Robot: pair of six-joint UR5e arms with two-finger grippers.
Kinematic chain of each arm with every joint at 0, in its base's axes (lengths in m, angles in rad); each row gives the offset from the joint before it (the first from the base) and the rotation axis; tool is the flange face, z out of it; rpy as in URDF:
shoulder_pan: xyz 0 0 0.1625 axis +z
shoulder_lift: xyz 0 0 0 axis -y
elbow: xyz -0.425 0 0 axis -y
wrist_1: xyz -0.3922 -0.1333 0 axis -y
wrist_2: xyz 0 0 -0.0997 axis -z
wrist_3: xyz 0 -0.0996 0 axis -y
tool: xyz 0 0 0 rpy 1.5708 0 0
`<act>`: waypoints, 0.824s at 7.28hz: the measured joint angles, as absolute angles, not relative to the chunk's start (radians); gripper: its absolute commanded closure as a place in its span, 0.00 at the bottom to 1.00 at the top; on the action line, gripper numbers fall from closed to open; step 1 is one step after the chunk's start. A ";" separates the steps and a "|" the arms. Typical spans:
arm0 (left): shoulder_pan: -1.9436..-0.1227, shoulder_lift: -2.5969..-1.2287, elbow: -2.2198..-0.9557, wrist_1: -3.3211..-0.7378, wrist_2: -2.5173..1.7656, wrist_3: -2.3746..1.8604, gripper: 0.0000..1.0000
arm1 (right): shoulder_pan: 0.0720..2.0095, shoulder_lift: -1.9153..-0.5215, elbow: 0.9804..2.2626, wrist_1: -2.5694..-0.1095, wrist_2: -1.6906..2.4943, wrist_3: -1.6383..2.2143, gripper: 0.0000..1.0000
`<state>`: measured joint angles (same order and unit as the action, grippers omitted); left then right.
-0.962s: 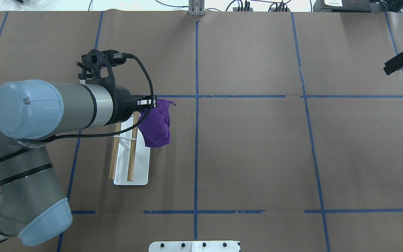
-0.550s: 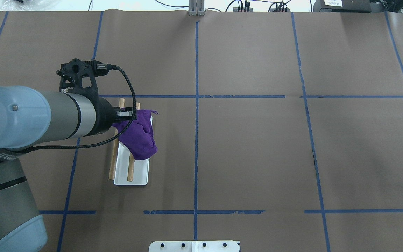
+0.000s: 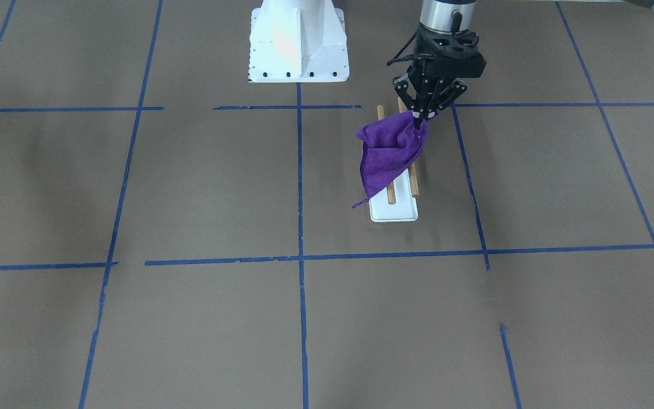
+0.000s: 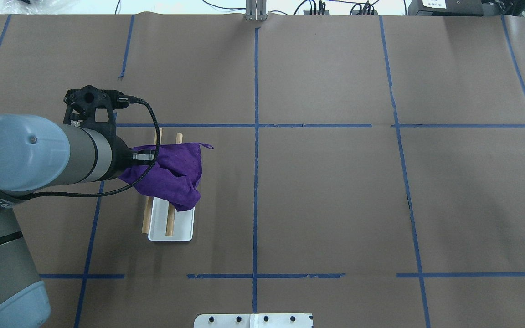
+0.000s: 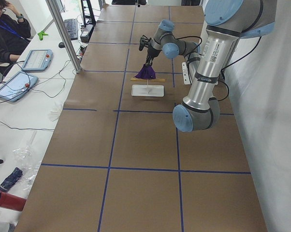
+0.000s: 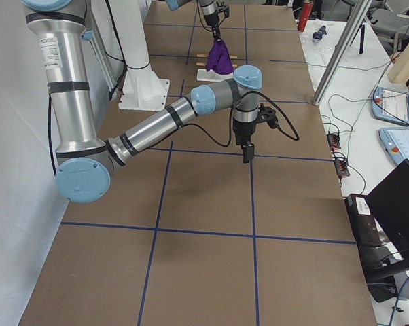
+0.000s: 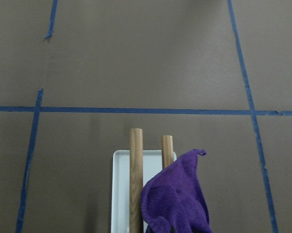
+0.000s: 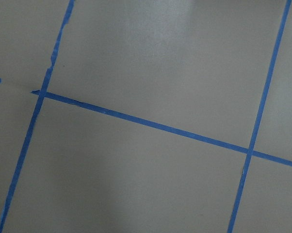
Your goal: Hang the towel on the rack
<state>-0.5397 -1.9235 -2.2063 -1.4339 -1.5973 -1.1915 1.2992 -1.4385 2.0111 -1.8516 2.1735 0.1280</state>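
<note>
My left gripper [image 4: 146, 157] [image 3: 418, 116] is shut on one corner of the purple towel [image 4: 173, 171] [image 3: 389, 156] and holds it above the rack. The rack has a flat white base [image 4: 173, 228] [image 3: 395, 211] and two brown dowels [image 4: 158, 135] [image 7: 136, 179]. The towel spreads across both dowels and hangs down on their right side. I cannot tell how firmly it rests on them. The left wrist view shows the towel [image 7: 177, 199] over the right-hand dowel [image 7: 168, 148]. My right gripper [image 6: 247, 151] hangs over bare table far to the right; I cannot tell if it is open or shut.
The white metal pedestal [image 3: 297, 45] [image 4: 253, 320] stands at the robot's side of the table. Blue tape lines [image 4: 255, 136] divide the brown table cover. An operator [image 5: 5, 34] and tablets [image 5: 36, 59] are beyond the far edge, beside a metal post [image 5: 63, 34].
My left gripper has moved left and toward the robot, drawing the towel across both dowels. My right gripper has drawn back toward the view's right edge.
</note>
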 measured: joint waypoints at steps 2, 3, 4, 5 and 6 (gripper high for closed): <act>-0.541 -1.909 -2.150 -1.434 -1.570 -1.166 1.00 | 1.299 -1.440 2.011 -1.852 2.176 0.128 0.00; -0.541 -1.908 -2.128 -1.435 -1.566 -1.149 0.83 | 1.299 -1.440 2.011 -1.852 2.180 0.129 0.00; -0.541 -1.907 -2.114 -1.437 -1.564 -1.136 0.15 | 1.299 -1.440 2.012 -1.851 2.183 0.129 0.00; -0.543 -1.907 -2.102 -1.438 -1.565 -1.105 0.00 | 1.299 -1.440 2.012 -1.851 2.184 0.129 0.00; -0.548 -1.906 -2.095 -1.439 -1.566 -1.055 0.00 | 1.299 -1.439 2.013 -1.850 2.185 0.129 0.00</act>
